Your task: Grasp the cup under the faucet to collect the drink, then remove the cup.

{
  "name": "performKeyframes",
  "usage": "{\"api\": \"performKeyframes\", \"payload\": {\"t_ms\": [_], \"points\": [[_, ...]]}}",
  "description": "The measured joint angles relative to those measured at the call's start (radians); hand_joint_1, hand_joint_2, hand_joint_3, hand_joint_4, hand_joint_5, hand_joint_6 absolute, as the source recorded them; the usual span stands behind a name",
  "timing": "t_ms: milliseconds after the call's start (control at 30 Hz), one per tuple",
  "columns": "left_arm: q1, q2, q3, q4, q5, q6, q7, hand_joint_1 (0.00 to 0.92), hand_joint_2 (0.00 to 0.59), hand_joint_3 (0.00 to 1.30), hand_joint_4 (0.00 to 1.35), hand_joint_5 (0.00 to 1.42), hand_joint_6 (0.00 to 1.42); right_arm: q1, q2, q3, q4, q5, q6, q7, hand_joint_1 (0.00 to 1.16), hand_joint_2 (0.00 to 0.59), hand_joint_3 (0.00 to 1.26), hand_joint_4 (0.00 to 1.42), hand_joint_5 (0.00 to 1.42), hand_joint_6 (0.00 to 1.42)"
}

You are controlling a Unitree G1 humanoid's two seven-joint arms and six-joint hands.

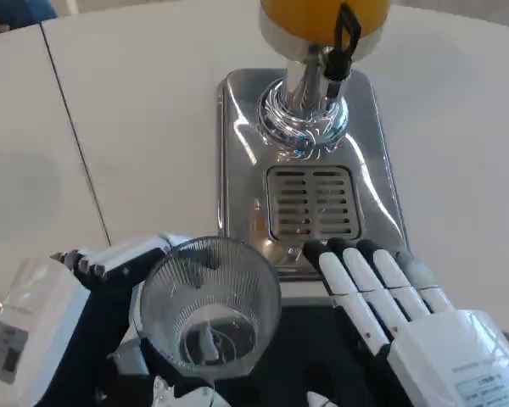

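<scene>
My left-hand fingers [97, 267] curl round the far-left side of the clear ribbed cup [208, 305], and the left hand [76, 297] holds it tilted by the near edge of the desk [136, 127], its mouth open toward the camera and its inside dry as far as I can tell. The cup sits just before the near-left corner of the steel drip tray [237, 170], not under the faucet [346, 38]; whether its base touches anything I cannot tell, since dark parts of my own body lie below it. My right-hand fingers [365, 271] are stretched out flat and side by side, gripping nothing, their black tips in the air, seen against the near edge of the drip tray just below the slotted grate [314, 203]. The right hand [407, 326] lies to the right of the cup, close beside it but apart. Farther out, the tray carries the polished column [304, 106] of the dispenser, which stands behind the grate, and above it at the far edge is the orange drink tank [310, 17] with the black faucet lever on its front. A dark seam [72, 136] runs across the white desk on the left.
</scene>
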Motion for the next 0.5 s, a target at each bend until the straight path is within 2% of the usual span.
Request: {"api": "performKeyframes", "payload": {"t_ms": [167,233,367,500], "points": [[-0.034,-0.016,-0.011,0.008,0.002,0.03,-0.003,0.529,0.06,1.21,1.28,1.42,1.42,0.012,0.01,-0.001,0.0,0.0,0.002,-0.002,0.08,0.586,0.0,0.0,0.0,0.0],[-0.076,-0.043,-0.028,0.034,0.009,0.072,-0.002,0.53,0.061,1.21,1.28,1.42,1.42,0.025,0.019,-0.002,0.0,0.0,0.009,-0.015,0.08,0.586,0.0,0.0,0.0,0.0],[-0.145,-0.069,-0.054,0.077,0.048,0.123,0.0,0.531,0.061,1.21,1.28,1.42,1.42,0.035,0.035,-0.003,0.0,0.0,0.019,-0.027,0.08,0.586,0.0,0.0,0.0,0.0],[-0.228,-0.07,-0.074,0.138,0.05,0.162,0.003,0.532,0.061,1.21,1.28,1.42,1.42,0.032,0.043,-0.006,0.0,0.001,0.027,-0.03,0.09,0.586,0.0,0.0,0.0,0.0]]}}
